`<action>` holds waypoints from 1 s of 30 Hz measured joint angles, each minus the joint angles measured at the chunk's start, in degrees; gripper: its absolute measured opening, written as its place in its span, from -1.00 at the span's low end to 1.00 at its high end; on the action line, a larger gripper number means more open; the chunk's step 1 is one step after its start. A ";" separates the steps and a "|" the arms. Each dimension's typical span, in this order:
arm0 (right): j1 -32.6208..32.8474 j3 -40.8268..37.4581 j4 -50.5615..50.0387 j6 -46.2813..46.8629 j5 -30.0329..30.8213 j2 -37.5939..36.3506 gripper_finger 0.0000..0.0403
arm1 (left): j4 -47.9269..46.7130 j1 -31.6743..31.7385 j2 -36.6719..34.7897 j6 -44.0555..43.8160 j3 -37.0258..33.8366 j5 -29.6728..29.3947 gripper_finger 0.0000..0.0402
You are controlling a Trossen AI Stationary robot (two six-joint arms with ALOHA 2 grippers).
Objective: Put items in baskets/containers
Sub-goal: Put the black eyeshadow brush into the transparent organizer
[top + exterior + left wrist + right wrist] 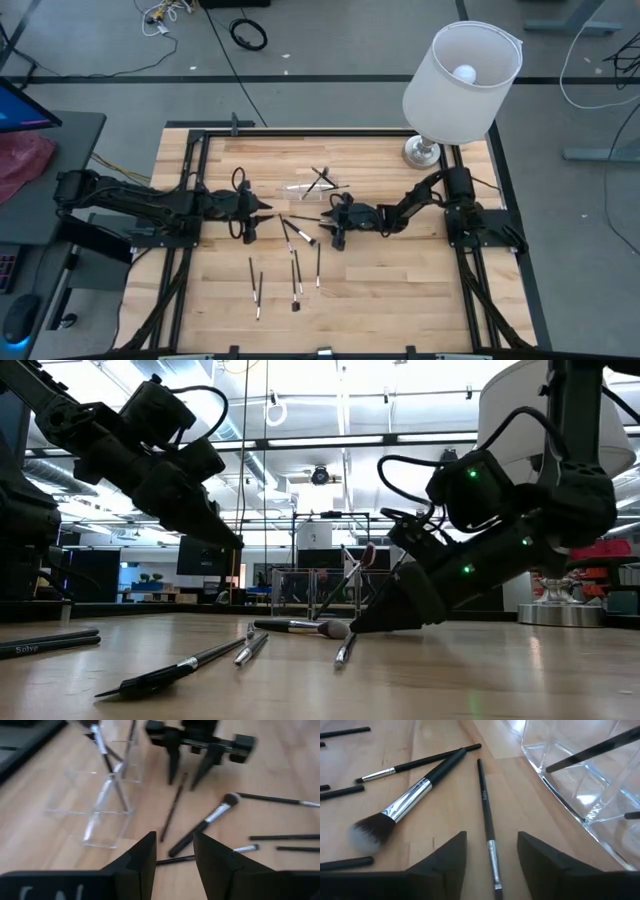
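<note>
We've got both grippers open and empty mid-table: left gripper (pixel 262 211), right gripper (pixel 331 226) straddling a thin brush (pixel 487 825). Clear holder (pixel 303 189) sits just behind with some brushes inside; front table edge (pixel 330 345) stays roomy.

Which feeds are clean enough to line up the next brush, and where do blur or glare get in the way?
Right wrist view: sharp on the thin brush between the right hand; the clear container shows bright reflections. Left wrist view: motion-blurred, the container smeared. Low view: backlit by ceiling lights, both arms near-silhouettes. High view: evenly lit, but the brushes are small.
</note>
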 joint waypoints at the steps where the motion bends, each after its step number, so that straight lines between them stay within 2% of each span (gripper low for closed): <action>1: -0.34 -0.02 -0.29 0.16 -1.27 -0.06 -0.16 | 0.02 0.02 0.00 -0.02 0.00 1.65 -0.33; 4: -0.80 -0.02 -1.08 0.98 -2.36 -0.11 -0.33 | 0.12 -0.29 0.00 -0.01 0.00 5.21 -0.34; 10: -1.10 0.02 -3.56 -0.52 -2.53 -0.13 -0.85 | 0.20 -0.68 0.00 0.00 0.00 5.27 -0.38; 12: -1.06 0.01 -3.53 -1.09 -2.58 -0.09 -0.94 | 0.22 -0.68 0.00 0.00 0.00 5.20 -0.39; 17: -1.01 -0.18 -1.60 -2.26 -2.78 -0.75 -0.92 | 0.20 -0.68 0.00 -0.02 0.00 5.18 -0.39; 20: -0.60 -0.26 -4.78 -4.66 -4.22 -3.66 -0.97 | 0.20 -0.68 0.00 -0.02 0.00 5.18 -0.39; 24: 0.43 -0.13 -11.26 -8.12 -4.64 -11.89 -0.97 | 0.17 -0.68 0.00 -0.02 0.00 5.18 -0.39; 30: 2.47 1.16 -28.95 -17.57 4.25 -27.00 -0.97 | 0.17 -0.68 0.00 0.02 0.00 5.16 -0.39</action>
